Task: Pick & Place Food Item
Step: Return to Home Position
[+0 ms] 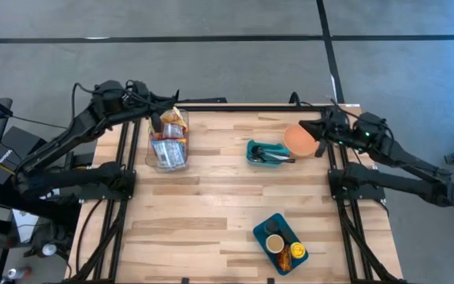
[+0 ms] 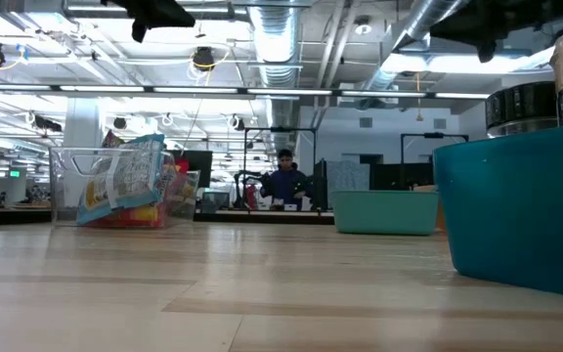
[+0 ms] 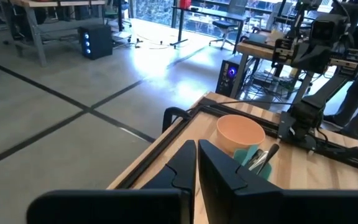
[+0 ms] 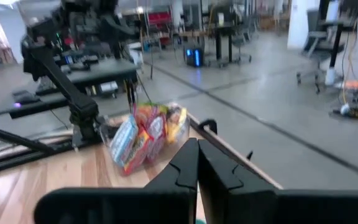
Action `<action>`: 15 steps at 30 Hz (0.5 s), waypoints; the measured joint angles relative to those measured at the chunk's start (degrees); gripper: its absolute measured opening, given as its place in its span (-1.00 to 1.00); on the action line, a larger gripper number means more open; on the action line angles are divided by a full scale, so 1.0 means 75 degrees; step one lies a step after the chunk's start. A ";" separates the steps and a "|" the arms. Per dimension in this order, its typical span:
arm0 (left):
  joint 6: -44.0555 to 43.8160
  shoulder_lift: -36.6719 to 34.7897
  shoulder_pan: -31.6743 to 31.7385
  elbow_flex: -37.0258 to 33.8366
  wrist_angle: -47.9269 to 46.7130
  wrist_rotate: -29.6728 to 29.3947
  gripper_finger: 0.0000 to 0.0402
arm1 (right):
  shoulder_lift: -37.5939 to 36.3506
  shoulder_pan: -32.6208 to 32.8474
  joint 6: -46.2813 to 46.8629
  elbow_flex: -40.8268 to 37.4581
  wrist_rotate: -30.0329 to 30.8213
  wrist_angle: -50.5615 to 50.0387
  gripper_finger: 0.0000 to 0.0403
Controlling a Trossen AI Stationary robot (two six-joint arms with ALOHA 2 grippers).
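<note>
Well clear of the right gripper [image 4: 197, 144]: blue bin [image 1: 257, 232] holding the orange seasoning pack [image 1: 296, 252]. Closer: green bin [image 1: 252, 150] with utensils [image 1: 273, 158]. By the clear bin [image 1: 169, 154]: left gripper [image 3: 196, 146]; both closed, empty. Sorting seemingly done, only homing left.

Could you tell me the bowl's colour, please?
The bowl is pale orange, clearest in left wrist view.

Table [image 1: 211, 205]: pale wooden planks, black frame along its edges.
Orange bowl [image 1: 299, 140]: upright by the table's right edge, toward the far right corner (open side up).
Floor [image 1: 211, 71]: grey, crossed by dark lines.
Person [image 2: 283, 176]: in a dark top, well beyond the table's far edge, among desks.
Duct [image 2: 280, 39]: ribbed, silver, running along the ceiling.
Computer tower [image 3: 96, 40]: dark, with blue lights, on the floor by a workbench.
</note>
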 joint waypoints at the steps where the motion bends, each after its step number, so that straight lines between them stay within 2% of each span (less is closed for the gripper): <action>1: 0.0000 -0.0030 0.0000 0.0000 -0.0012 0.0000 -0.94 | -0.0170 -0.0002 -0.0015 -0.0084 -0.0001 0.0014 -1.00; 5: 0.0000 -0.0217 0.0000 -0.0192 0.0195 -0.0003 -0.93 | -0.0827 -0.0002 -0.0010 -0.0446 -0.0001 -0.0015 -1.00; 15: -0.0270 -0.1901 0.0003 -0.2264 0.1282 -0.0026 -0.93 | -0.2389 -0.0005 0.0142 -0.1347 -0.0030 -0.0027 -1.00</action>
